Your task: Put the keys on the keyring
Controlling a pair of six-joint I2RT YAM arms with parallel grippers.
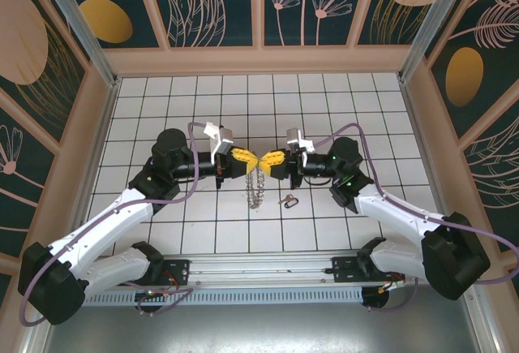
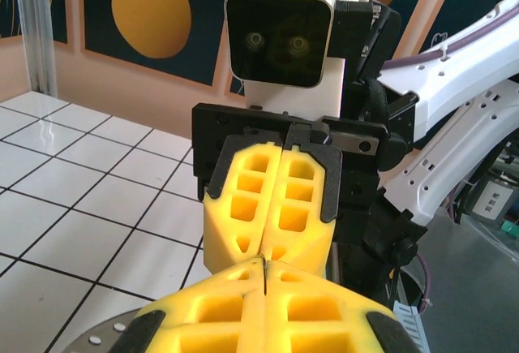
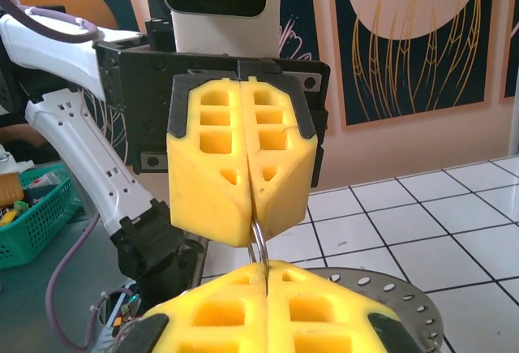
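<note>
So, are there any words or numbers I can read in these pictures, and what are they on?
No text here can be read.
Small pale label at the right of the left wrist view: too blurred to read.
Walls: painted flowers and circles, no letters.

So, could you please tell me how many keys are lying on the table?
1: a small key on the tiles beside the hanging chain; others may be hidden in that chain.

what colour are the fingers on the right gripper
Bright yellow fingers, black at the base; clearest in the left wrist view.
</note>
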